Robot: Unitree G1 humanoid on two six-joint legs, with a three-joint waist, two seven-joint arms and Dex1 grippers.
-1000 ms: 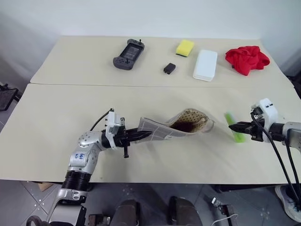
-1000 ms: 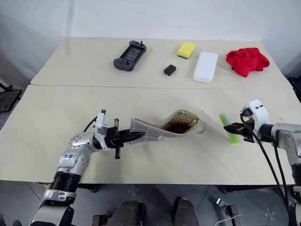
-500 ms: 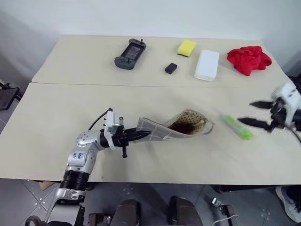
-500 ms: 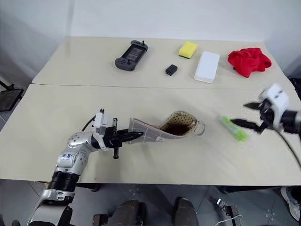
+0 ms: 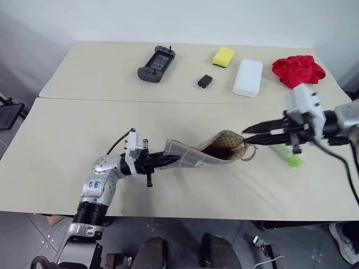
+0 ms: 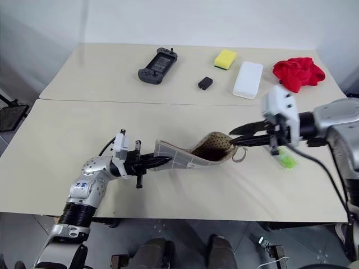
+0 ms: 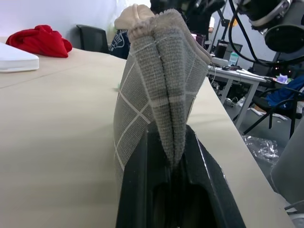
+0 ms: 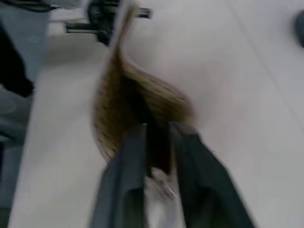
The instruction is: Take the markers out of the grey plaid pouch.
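1. The left gripper (image 5: 175,159) has its jaws clamped on the closed end of the flat grey plaid fabric pouch (image 5: 193,154), holding it above the beige surface (image 5: 67,145).
2. The pouch's open mouth faces three o'clock, tan dotted lining showing.
3. The right gripper (image 5: 247,131) sits at that mouth, jaws slightly apart.
4. A short light green marker (image 5: 285,156) lies on the surface beyond, at three o'clock from the pouch.

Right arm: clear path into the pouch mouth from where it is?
Probably yes. The left gripper pinches the grey plaid pouch by its closed end, its mouth gapes toward the right gripper, and nothing lies between.
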